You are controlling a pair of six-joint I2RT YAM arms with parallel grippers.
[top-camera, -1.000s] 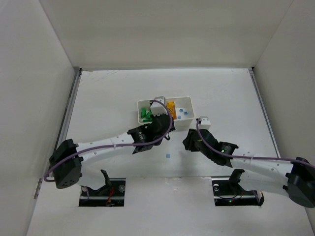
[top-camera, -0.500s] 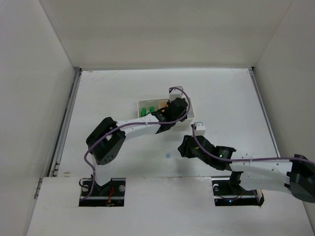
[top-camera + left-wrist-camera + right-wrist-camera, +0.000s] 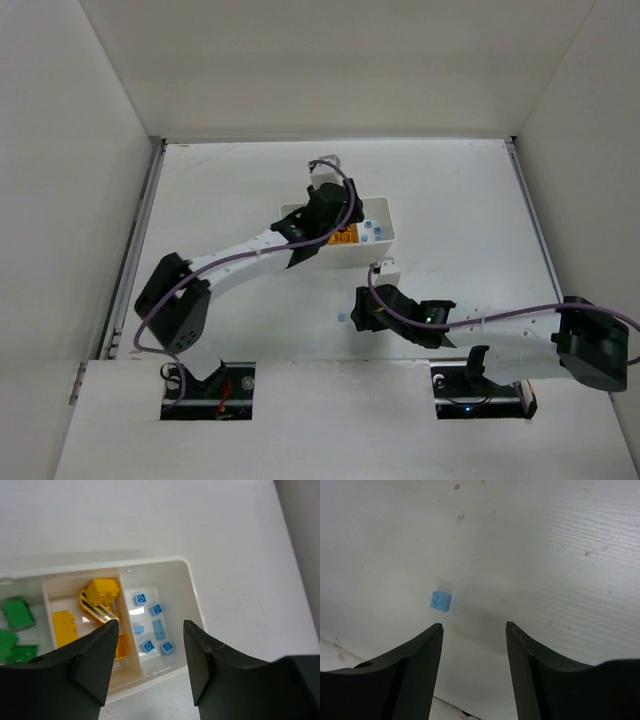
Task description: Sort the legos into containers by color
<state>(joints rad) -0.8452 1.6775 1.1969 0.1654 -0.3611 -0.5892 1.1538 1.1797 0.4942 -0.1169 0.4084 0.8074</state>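
We are looking down at a white table [image 3: 545,540] holding one small white tray [image 3: 194,597] with three compartments. Green bricks [image 3: 17,612] are lying in the tray's left compartment, yellow bricks [image 3: 102,591] in its middle one, and pale blue bricks [image 3: 157,628] in its right one, so the colours are sitting apart as the sorting asks. One yellow piece is showing dark stripes.

The left gripper [image 3: 150,626] is hanging above the tray, over the divider between the middle and right compartments. Its fingers are standing apart with nothing between them. We are judging this to be the pose of a drop-off over the tray rather than a reach for anything.

One loose blue brick [image 3: 442,600] is lying studs-up on the table, on the near side of the tray and well apart from it. The right gripper [image 3: 474,626] is hovering low near that brick, fingers spread and empty, lined up as if for a pick. It is the only brick we are seeing outside the tray.

We are finding no brand, label or readable writing anywhere.
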